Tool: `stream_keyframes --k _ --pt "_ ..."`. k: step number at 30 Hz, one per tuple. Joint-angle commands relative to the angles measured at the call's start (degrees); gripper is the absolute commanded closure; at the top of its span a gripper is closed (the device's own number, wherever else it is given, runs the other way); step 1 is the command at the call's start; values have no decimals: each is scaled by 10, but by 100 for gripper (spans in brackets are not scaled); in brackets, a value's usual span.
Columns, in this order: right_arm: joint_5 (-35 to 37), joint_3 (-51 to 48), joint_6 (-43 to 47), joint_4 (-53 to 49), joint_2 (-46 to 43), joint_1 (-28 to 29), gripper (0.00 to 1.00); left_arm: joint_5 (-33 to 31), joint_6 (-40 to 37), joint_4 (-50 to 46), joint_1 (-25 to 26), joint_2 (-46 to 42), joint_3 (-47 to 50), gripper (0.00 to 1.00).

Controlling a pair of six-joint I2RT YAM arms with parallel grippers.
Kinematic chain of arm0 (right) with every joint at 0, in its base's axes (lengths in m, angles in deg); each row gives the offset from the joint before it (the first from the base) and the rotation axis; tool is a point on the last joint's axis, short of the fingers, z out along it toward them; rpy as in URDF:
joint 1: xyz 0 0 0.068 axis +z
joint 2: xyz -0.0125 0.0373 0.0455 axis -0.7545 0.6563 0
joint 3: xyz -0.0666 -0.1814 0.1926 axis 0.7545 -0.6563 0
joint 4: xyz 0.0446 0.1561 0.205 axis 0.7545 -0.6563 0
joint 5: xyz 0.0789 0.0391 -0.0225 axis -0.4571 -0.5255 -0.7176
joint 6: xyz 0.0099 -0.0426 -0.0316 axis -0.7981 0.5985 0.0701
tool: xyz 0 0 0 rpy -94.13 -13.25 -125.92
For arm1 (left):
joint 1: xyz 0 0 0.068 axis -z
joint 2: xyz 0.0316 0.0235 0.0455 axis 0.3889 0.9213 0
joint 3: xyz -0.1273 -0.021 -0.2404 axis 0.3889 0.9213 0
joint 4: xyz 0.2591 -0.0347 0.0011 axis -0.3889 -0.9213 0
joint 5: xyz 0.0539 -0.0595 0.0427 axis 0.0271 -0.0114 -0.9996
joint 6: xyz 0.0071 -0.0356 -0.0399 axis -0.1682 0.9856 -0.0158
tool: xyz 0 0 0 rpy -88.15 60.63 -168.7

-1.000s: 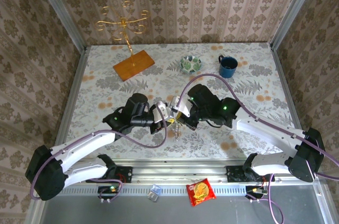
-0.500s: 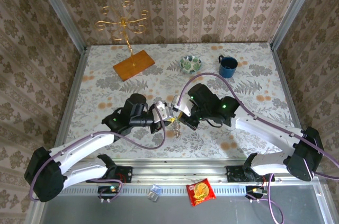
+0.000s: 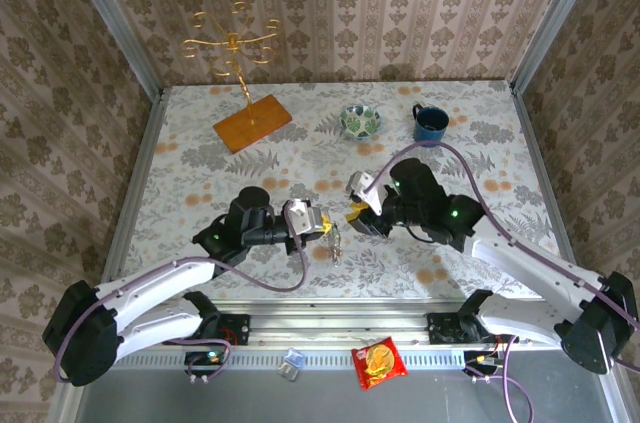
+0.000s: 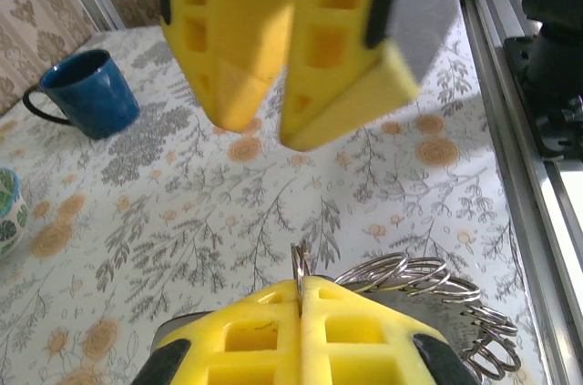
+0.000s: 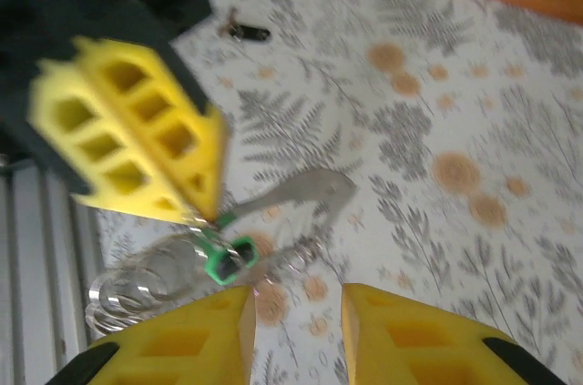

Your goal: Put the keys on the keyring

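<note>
Near the front edge of the floral-patterned tabletop point(image 3: 480, 143), my left gripper point(image 3: 318, 222) has its yellow foam fingers point(image 4: 264, 335) pressed together on the thin wire edge of the coiled silver metal keyring point(image 4: 410, 276). The wire stands up between the pads while the loose loops fan out to one side. From the right wrist view I see a flat silver key point(image 5: 301, 192) with a rounded head and a small green plastic piece point(image 5: 228, 258), both in that bunch right under the left fingertips. My right gripper point(image 5: 296, 308) hovers just beside it, jaws a little apart with nothing between them; its fingers are the same yellow blocks with square holes.

Behind both grippers the surface lies open as far as the glossy dark blue mug point(image 3: 431, 124) and the small patterned bowl point(image 3: 360, 121), both well apart from the work. The flat orange wooden board point(image 3: 252, 123) with its gold wire stand point(image 3: 232, 43) sits at the back left. On the near side, the grey metal rail point(image 3: 340, 315) runs close by, so room is tighter there
</note>
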Motion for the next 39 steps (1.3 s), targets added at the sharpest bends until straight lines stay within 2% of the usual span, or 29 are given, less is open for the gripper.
stream_keyframes --k 1,5,14,21,30,35,39 --pt "-80 -29 44 88 -14 2 69 31 31 107 1 4 13 100" --pt "-119 -34 55 95 -4 2 71 48 40 140 1 11 27 100" --pt "-121 -49 59 121 7 1 79 75 43 163 1 8 40 100" --pt "-138 -74 58 133 -11 -2 76 74 45 166 1 9 45 100" --pt "-148 -87 35 172 -2 -8 77 86 60 193 1 13 52 100" --pt "-167 -83 34 179 7 -8 84 94 68 202 1 14 54 100" --pt "-185 -79 37 180 9 -8 100 95 74 211 1 17 55 100"
